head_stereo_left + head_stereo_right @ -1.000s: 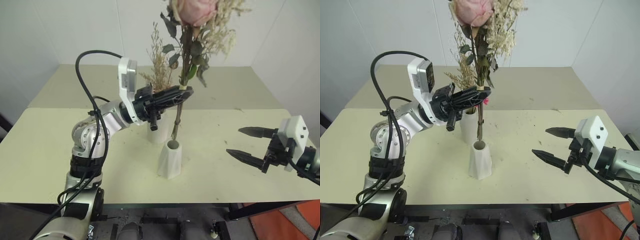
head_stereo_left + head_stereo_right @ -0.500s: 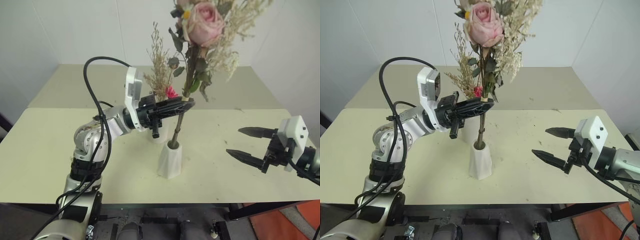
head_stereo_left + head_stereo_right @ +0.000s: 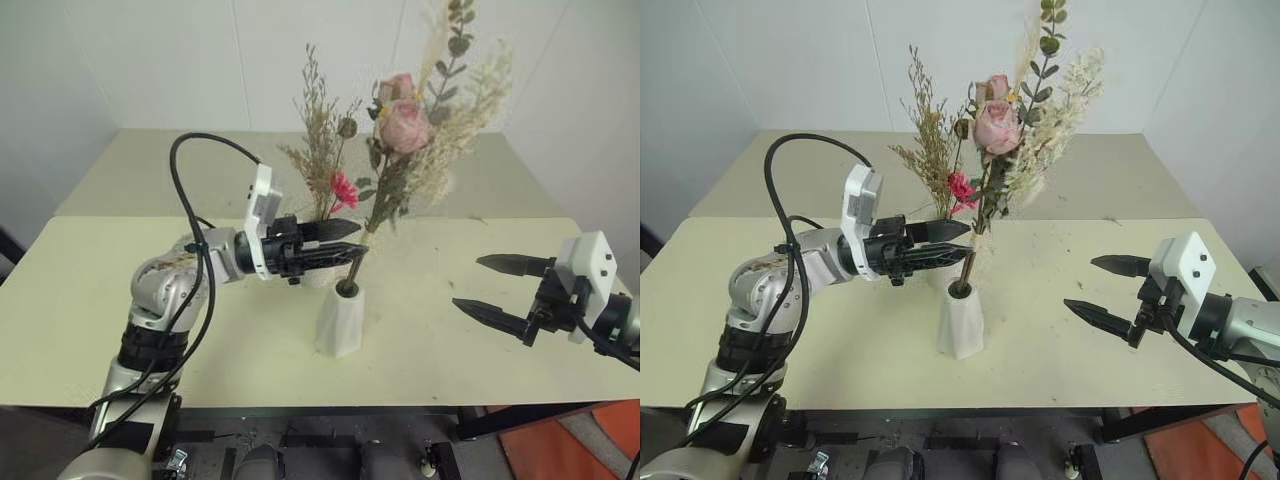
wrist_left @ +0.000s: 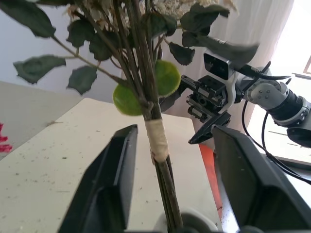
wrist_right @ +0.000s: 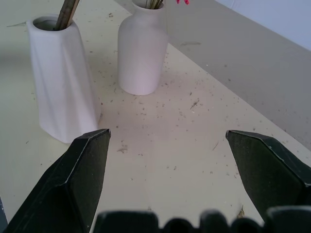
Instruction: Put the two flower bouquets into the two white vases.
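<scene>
- Left wrist view: left gripper [image 4: 170,165] open, fingers either side of pale pink rose bouquet [image 3: 405,125] stems, in faceted white ceramic vase [image 3: 341,322].
- Right gripper [image 3: 500,290] open, above desk [image 3: 80,310].

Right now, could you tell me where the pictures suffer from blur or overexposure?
Left wrist view: the near dark green leaves are soft and the bright window area beyond washes out; right wrist view: the black pincer fingers are blurred, while the white faceted ceramic vase stays sharp.

Rose bouquet [image 3: 405,150] dropped into faceted vase [image 3: 339,322], left gripper [image 3: 345,243] released.
</scene>
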Robot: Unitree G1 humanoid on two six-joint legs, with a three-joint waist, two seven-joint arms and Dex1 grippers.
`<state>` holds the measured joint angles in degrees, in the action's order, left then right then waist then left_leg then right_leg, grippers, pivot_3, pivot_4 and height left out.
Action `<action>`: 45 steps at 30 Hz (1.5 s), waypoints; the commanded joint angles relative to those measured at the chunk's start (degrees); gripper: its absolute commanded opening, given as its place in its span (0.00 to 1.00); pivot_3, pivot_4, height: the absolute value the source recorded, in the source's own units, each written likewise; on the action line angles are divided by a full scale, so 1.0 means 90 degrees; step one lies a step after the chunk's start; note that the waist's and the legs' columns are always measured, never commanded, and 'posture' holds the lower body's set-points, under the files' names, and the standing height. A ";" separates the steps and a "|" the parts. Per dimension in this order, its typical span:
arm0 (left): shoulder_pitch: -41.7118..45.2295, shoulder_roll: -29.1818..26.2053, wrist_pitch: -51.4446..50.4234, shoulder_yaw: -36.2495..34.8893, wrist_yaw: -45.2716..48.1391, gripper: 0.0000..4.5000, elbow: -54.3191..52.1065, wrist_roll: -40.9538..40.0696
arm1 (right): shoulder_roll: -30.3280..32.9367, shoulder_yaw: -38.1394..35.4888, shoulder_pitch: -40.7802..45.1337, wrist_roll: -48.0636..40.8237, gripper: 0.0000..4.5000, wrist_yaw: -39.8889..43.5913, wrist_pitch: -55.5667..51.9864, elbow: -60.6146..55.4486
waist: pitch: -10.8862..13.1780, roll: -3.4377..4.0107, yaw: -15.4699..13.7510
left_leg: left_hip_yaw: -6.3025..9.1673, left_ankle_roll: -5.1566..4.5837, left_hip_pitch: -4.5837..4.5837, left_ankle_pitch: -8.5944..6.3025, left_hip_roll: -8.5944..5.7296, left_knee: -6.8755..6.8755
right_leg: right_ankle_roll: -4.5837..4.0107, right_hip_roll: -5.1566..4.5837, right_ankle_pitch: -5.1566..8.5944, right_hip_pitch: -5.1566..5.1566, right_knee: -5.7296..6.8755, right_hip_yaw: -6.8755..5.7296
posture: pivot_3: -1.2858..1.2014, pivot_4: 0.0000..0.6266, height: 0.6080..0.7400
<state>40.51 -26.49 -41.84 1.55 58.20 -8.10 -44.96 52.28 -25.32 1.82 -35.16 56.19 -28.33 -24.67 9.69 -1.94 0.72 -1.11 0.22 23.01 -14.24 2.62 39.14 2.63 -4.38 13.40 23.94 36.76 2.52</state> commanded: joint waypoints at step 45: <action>-0.3345 -0.3080 0.0682 -0.2772 0.1164 0.99 -0.1127 -0.0096 | 0.0538 -0.0593 -0.0556 0.0051 1.00 0.0631 0.0112 0.0192 | 0.0000 0.0001 -0.0011 | -0.0021 0.0000 -0.0006 -0.0001 0.0016 -0.0017 | -0.0011 0.0003 0.0007 0.0012 0.0002 0.0001 | 0.52 0.24 1.00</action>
<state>9.34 -53.64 -36.51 -22.91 68.24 -17.51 -44.86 56.37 -27.75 -2.94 -34.57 61.49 -28.14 -21.04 9.69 -1.93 0.62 -1.30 0.22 22.96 -14.25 2.76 38.98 2.53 -4.35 13.47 24.06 36.78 2.53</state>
